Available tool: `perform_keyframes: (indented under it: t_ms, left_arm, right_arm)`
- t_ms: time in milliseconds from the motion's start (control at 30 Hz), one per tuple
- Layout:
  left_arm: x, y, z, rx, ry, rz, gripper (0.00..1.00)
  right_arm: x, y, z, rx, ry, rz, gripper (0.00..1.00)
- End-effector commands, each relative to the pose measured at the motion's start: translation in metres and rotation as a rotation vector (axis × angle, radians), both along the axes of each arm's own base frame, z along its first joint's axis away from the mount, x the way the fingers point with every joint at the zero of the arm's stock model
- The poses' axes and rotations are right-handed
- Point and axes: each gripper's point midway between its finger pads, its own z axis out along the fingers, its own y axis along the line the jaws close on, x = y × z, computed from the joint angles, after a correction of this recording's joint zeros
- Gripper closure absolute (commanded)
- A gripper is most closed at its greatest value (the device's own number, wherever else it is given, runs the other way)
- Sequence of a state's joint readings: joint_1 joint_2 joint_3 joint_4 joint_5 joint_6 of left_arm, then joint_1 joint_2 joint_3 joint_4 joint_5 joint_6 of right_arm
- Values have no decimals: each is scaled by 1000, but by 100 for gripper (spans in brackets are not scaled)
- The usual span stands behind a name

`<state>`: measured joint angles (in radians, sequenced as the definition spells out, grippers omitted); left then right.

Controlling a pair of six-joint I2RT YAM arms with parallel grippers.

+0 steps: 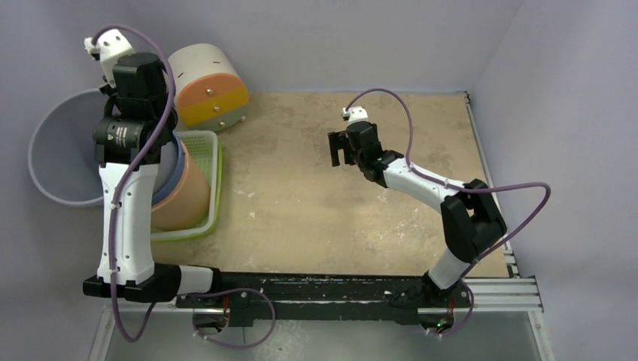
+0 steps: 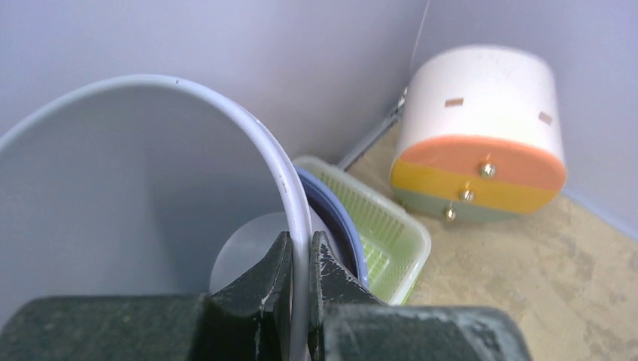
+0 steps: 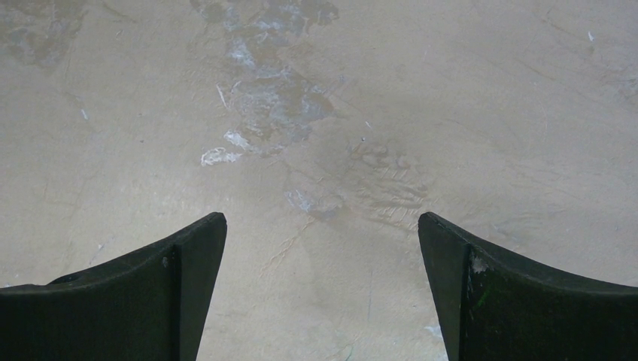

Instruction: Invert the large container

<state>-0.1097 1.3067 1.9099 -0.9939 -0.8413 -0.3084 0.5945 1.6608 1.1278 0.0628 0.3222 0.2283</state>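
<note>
Large pale grey plastic bucket: smooth, slightly glossy, held at the left gripper.
Green plastic mesh basket: satin, just right of that gripper.
White round drawer unit: matt; shiny metal knobs.
Tan tabletop: matt, scuffed, beneath the right gripper.

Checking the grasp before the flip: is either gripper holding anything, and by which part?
The left gripper is shut on the rim of the large grey container, one finger inside, one outside. The right gripper is open, holding nothing.
</note>
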Motion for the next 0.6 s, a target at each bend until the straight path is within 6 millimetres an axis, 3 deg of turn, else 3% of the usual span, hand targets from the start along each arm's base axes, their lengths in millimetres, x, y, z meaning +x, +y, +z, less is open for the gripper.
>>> perform_keyframes:
  t_ms: [0,200,567]
  left_arm:
    - [-17,16,92,46,-245,84,100]
    - [-23,15,145,32,-393,69,100]
    - [-83,23,179,-2,-744,95,100]
  right_arm:
    - [11,6,30,38,-56,-2,1]
    - [10,9,47,72,-69,5,1]
    - [0,5,75,135,-116,-5,1]
